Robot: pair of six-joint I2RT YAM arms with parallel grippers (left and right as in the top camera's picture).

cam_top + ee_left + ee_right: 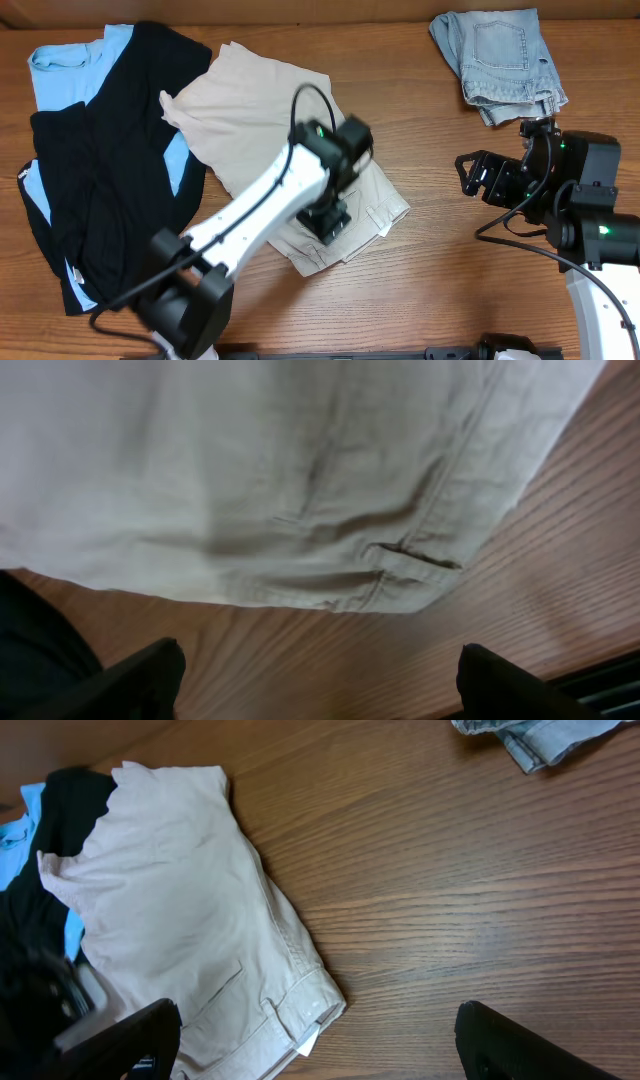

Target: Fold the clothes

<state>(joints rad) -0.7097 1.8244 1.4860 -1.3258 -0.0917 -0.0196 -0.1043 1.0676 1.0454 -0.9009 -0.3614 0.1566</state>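
Your overhead camera looks straight down from well above and takes in the whole worktop (pixel 420 280). Your left wrist camera sits just behind the left hand (pixel 320 678), very near the cloth, facing out past the hand onto one edge of the khaki shorts (pixel 300 480). Your right wrist camera sits behind the right hand (pixel 320 1040), farther off, facing across the worktop. The same shorts lie ahead to that hand's left, and the denim shorts (pixel 540 740) lie far ahead to its right. All three views share the khaki shorts.
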